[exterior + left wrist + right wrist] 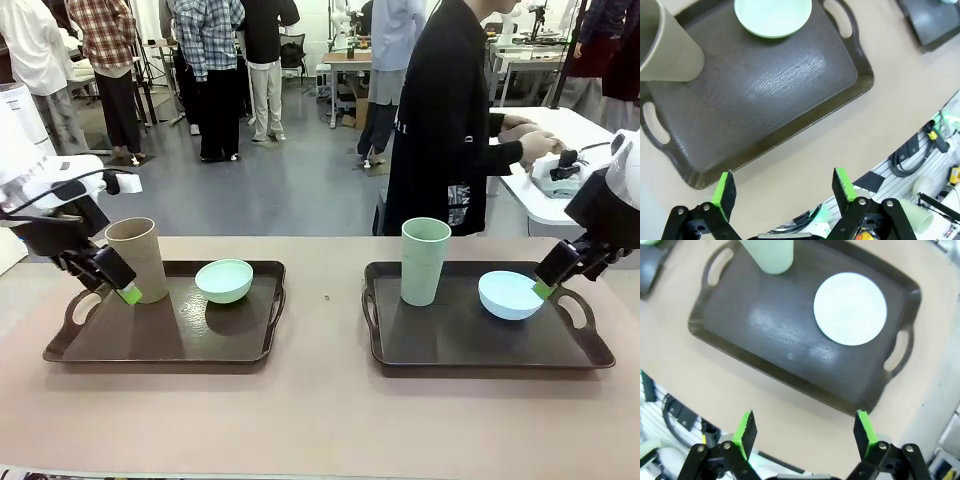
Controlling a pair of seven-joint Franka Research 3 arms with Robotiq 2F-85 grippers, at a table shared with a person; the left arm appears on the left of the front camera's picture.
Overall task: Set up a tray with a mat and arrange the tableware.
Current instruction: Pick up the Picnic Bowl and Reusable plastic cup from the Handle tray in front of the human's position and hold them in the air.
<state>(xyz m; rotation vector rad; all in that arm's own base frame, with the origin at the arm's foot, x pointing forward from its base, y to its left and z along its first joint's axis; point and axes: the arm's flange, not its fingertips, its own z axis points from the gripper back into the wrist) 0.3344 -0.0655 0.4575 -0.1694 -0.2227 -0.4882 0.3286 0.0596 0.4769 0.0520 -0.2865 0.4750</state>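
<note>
Front view: we see the tan cup (137, 258) standing upright at the far left corner of the left tray (170, 338), with the mint green bowl (224, 280) just to its right, near the tray's far edge and apart from the cup. On the right tray (470, 345) the pale green cup (425, 260) stands upright at the far left part, and the light blue bowl (510, 295) sits to its right, apart from it. Both dark trays lie side by side on the tan table (320, 420), well apart, their handles at the left and right ends.

The left gripper (784, 185) hangs above the left end of the left tray. In the front view its green pad shows in front of the tan cup's base, but in the left wrist view we see it raised over the table by the tray's edge, touching nothing. Its jaws stand wide apart and nothing is between them.

The right gripper (805, 429) hangs by the right side of the light blue bowl. In the right wrist view we see it above the table beside the tray, clear of the bowl, its jaws spread just as wide and empty.

A person (440, 120) in black stands beyond the table's far edge, hands at a white table to the far right.
</note>
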